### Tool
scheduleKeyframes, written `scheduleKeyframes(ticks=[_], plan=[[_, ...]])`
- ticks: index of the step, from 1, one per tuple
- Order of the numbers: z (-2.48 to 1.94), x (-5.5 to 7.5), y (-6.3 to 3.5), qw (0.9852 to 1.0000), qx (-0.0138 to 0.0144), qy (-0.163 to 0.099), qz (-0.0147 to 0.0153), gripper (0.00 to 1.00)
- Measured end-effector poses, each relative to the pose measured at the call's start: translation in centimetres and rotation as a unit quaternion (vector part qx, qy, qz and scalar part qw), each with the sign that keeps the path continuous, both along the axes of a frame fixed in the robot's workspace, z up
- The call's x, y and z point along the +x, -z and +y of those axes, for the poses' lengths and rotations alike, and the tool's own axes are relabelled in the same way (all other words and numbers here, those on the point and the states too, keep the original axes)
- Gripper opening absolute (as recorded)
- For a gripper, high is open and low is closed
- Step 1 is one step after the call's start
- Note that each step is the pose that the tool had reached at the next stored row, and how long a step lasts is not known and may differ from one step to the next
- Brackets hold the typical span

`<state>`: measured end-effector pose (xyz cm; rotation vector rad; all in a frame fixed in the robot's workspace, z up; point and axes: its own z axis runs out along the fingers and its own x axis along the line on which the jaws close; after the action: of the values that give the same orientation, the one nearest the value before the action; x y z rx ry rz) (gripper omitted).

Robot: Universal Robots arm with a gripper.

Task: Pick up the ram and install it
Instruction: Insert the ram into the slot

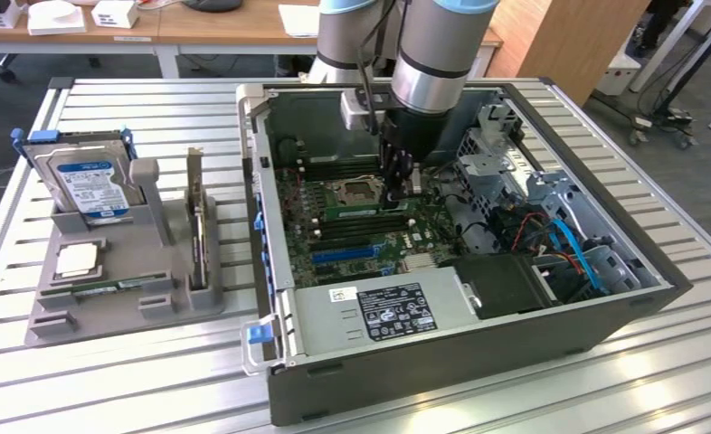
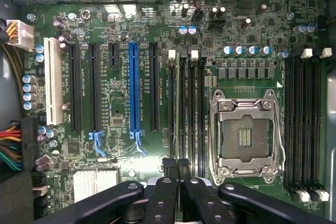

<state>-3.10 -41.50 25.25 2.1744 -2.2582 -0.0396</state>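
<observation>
The ram is a narrow green stick standing in a memory slot of the motherboard inside the open computer case, beside the empty CPU socket. In the wrist view the ram shows edge-on as a pale line in the slot. My gripper hangs low inside the case over one end of that stick. Its dark fingertips are closed on the stick, one on each side.
A grey fixture at the exterior view's left holds a hard drive, an upright expansion card and a second green stick. Inside the case are a power supply, a drive cage and blue cables.
</observation>
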Motion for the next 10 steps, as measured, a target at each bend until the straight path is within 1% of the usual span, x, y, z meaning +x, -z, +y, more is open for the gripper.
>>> scheduleKeyframes(ticks=[10], plan=[[0.0,0.0,0.21,1.0,0.0,0.0,0.0,0.12]])
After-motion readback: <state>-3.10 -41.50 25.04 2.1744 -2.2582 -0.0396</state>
